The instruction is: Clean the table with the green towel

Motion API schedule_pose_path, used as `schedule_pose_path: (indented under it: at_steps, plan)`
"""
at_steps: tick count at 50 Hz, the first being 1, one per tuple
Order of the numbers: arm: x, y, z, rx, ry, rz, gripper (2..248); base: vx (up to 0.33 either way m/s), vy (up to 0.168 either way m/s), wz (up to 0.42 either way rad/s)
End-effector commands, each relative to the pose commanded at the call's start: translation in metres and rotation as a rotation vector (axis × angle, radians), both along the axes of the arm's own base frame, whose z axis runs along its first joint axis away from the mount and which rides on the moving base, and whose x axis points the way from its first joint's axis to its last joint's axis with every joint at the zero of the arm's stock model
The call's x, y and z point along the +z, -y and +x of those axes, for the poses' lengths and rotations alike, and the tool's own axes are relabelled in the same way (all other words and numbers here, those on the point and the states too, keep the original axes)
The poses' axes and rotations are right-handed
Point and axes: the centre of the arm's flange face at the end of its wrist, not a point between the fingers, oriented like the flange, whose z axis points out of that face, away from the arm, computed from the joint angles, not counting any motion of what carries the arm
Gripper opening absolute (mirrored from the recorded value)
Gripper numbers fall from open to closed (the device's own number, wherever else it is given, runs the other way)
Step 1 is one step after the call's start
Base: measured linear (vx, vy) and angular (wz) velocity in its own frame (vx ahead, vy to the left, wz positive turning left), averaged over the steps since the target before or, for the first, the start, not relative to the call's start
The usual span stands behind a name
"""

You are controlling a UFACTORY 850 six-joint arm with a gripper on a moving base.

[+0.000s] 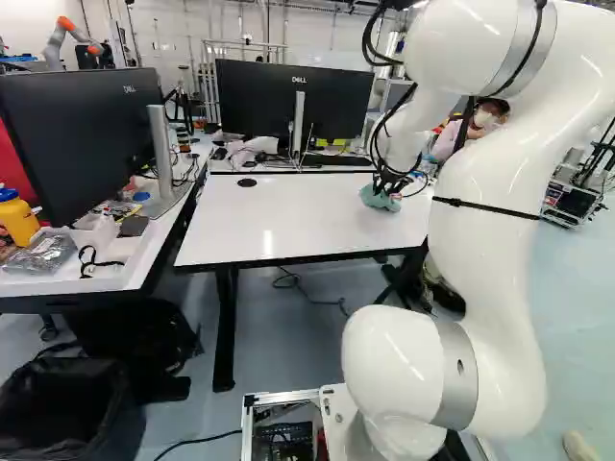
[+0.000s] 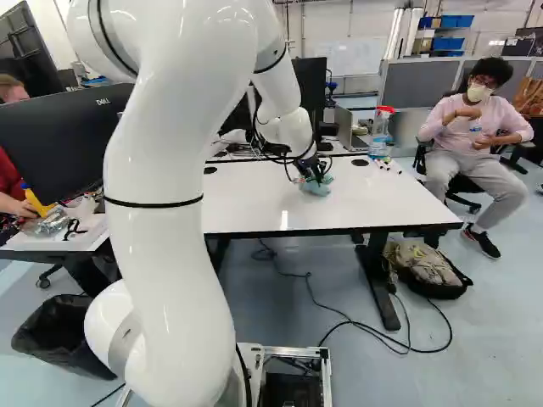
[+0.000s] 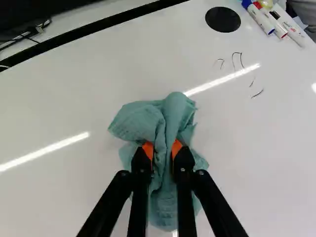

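Note:
My gripper is low over the white table in the right base view, with the green towel bunched beneath it. In the wrist view the gripper is shut on the towel, its orange pads pinching a fold from two sides. The cloth spreads around the fingertips and appears to lie against the tabletop. Thin dark pen marks show on the surface ahead of the towel, to one side. The left base view has the towel near the table's far right part.
Markers lie beside a black round cap. A spray bottle stands at the back, near a monitor. Another table at the left carries a yellow bottle. A bin and a backpack are on the floor.

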Motion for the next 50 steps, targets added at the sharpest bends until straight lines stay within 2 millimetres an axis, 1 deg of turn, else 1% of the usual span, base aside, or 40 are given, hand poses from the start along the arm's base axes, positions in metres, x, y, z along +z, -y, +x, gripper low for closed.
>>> schedule_pose_path:
  at_steps: [6, 13, 27, 36, 50]
  plan:
    - [0.000, 0.004, -0.009, -0.012, -0.004, 0.002, 59, 0.000, 0.000, 0.000]
    - [0.000, 0.014, -0.015, -0.032, -0.005, 0.002, 59, 0.000, 0.000, 0.000]
    - [0.000, 0.038, -0.015, -0.070, 0.001, 0.000, 59, 0.000, 0.000, 0.000]
    - [0.001, 0.038, -0.015, -0.070, 0.003, -0.001, 59, 0.000, 0.000, 0.000]
    - [0.017, 0.036, -0.019, -0.070, 0.021, -0.009, 59, 0.000, 0.000, 0.000]
